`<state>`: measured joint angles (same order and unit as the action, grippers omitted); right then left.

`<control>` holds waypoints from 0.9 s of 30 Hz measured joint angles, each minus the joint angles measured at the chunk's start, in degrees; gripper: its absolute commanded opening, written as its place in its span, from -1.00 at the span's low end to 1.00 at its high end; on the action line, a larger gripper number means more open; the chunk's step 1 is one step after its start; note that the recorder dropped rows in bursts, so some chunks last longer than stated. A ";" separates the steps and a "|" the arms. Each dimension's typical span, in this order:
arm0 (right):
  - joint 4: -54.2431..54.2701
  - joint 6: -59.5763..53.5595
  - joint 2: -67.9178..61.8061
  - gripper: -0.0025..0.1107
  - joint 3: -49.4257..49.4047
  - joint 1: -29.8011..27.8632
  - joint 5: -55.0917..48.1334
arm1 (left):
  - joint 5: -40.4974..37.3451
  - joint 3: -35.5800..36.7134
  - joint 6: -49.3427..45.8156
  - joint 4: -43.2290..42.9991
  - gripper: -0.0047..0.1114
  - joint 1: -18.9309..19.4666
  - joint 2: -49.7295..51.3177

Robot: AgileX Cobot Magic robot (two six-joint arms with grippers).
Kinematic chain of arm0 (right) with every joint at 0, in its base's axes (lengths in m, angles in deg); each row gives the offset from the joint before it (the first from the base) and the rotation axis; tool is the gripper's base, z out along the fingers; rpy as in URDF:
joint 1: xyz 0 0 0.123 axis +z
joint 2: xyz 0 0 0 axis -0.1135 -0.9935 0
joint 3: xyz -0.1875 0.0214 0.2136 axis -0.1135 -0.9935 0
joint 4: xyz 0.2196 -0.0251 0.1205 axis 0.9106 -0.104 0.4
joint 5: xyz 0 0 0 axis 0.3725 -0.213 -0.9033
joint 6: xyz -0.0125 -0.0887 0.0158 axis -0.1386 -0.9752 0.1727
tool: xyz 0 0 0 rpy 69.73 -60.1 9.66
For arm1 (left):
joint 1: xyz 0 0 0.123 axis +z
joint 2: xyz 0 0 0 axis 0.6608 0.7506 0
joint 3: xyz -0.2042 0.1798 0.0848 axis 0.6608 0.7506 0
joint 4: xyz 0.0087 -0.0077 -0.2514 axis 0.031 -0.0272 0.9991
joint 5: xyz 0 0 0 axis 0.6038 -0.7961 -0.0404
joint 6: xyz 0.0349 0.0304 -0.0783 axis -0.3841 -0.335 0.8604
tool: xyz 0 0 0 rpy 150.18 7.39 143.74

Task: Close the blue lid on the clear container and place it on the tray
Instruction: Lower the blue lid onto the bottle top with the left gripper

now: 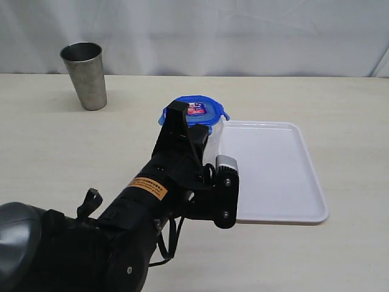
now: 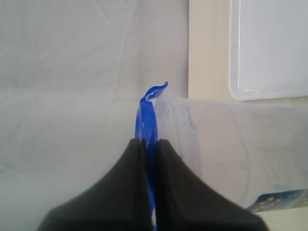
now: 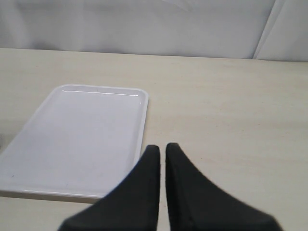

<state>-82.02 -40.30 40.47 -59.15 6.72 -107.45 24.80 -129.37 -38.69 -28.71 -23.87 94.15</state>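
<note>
pinching the rim of the blue lid (image 1: 204, 109) between its narrow jaws, the left claw (image 2: 150, 142) reaches in from the near edge of the worktop (image 1: 48, 140); the lid sits on the mouth of the clear container (image 1: 214, 143), which stands upright about the middle of the worktop, just beside the tray (image 1: 273, 170); whether the two touch cannot be told; a flap of the lid sticks out on the tray side; the tray lies flat toward the right edge of the worktop, nothing on it; the right claw (image 3: 162, 149) hangs over the worktop near the tray, jaws drawn together on nothing; a steel cup (image 1: 85, 74) stands upright by the far edge, toward the left corner, well apart from the container.
</note>
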 measured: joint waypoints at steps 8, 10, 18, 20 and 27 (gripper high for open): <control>0.00 0.00 0.00 -0.88 0.00 0.00 0.00 | 0.23 0.00 0.00 1.53 -0.92 0.00 0.00; 0.00 0.00 0.00 -0.88 0.00 0.00 0.00 | 0.70 0.00 0.00 1.53 -0.92 -0.09 0.00; 0.00 0.00 0.00 -0.88 0.00 0.00 0.00 | 2.25 0.00 0.00 1.76 -0.92 -1.89 0.00; 0.00 0.00 0.00 -0.88 0.00 0.00 0.00 | 2.25 0.00 0.00 2.12 -0.92 -1.98 0.00; 0.00 0.00 0.00 -0.88 0.00 0.00 0.00 | 2.25 0.00 0.00 2.74 -0.92 -2.26 0.00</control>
<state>-82.02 -40.30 40.47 -59.15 6.72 -107.45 27.05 -129.37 -38.69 -25.97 -26.13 94.15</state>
